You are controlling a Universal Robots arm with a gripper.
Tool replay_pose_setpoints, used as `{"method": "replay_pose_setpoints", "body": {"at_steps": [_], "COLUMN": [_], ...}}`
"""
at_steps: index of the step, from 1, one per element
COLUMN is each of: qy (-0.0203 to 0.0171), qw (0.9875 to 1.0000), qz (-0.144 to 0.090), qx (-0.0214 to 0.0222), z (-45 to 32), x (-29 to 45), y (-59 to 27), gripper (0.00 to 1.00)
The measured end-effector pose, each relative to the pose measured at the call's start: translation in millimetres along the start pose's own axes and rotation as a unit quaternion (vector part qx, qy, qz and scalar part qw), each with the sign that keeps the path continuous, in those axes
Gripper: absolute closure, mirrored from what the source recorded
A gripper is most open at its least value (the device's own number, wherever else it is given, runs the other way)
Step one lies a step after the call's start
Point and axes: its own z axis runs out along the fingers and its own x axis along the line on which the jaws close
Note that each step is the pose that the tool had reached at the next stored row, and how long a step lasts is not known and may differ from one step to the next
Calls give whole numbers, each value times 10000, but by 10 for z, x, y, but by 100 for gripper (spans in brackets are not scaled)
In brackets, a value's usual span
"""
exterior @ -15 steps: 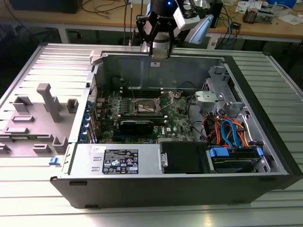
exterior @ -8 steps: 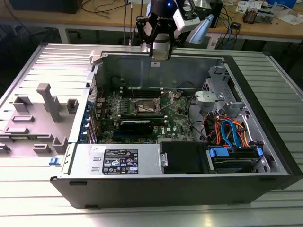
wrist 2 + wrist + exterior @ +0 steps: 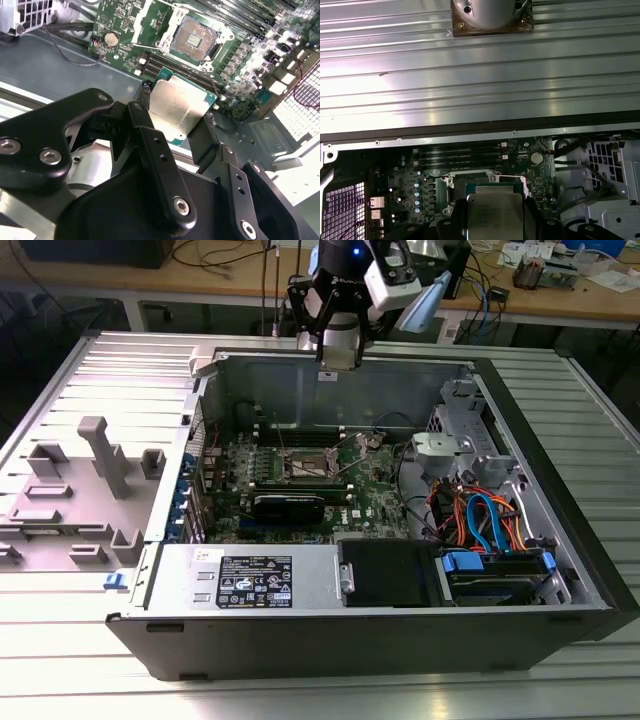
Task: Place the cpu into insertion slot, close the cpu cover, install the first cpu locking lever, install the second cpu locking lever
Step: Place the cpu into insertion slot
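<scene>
The gripper [image 3: 177, 105] pinches the cpu [image 3: 176, 112] by two opposite edges, fingers pressed against it and the metal top facing up. In the exterior view it hangs at upper centre, over the back wall of the case [image 3: 400, 390], well above the board [image 3: 380, 495]. The slot [image 3: 194, 36] lies open with its contacts bare, apart from the chip. The hold is on thin edges only, so a slip or tilt could drop the chip askew, and a misaligned descent could bend the contacts
</scene>
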Motion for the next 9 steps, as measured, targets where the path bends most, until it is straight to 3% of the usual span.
{"method": "replay_pose_setpoints", "body": {"at_steps": [9], "qy": [-28], "qw": [9995], "qz": [309], "qx": [1], "z": [6], "x": [-1], "y": [-12], "gripper": [45]}}
